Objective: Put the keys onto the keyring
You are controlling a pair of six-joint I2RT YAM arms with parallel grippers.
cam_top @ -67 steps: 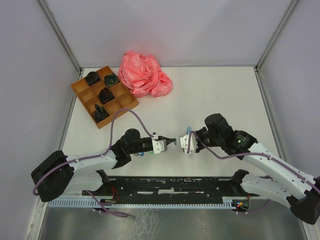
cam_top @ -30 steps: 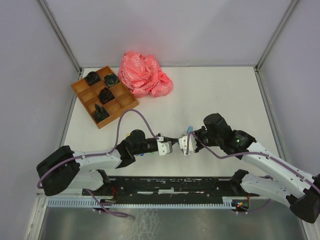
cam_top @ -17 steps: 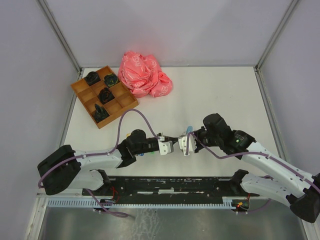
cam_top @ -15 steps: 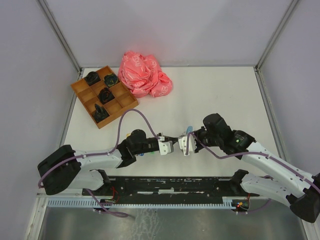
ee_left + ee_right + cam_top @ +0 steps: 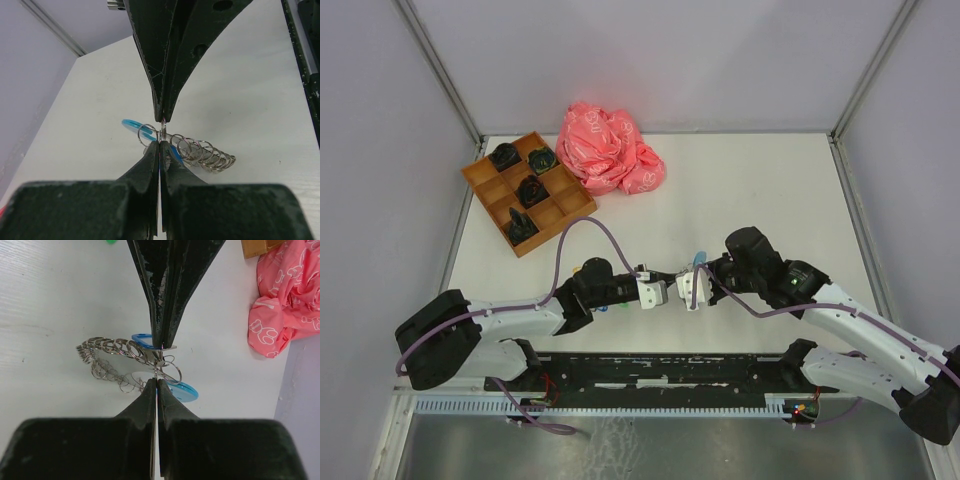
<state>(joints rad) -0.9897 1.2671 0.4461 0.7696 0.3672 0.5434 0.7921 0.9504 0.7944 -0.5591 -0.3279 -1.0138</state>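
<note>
Left end effector (image 5: 669, 282) overhangs white table (image 5: 770, 190) (lilac walls (image 5: 670, 60)).

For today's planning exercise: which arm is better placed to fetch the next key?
Left, probably: the small coloured-tag keys lie beside its wrist; the right tool, shut on the silvery beaded-chain keyring, is farther away.

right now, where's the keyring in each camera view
top external: keyring mostly hidden at lower centre; only its blue tip shows.
left wrist: keyring at centre, trailing right.
right wrist: keyring at centre, trailing left.
shared landmark: left gripper and right gripper meeting tip to tip at it.
</note>
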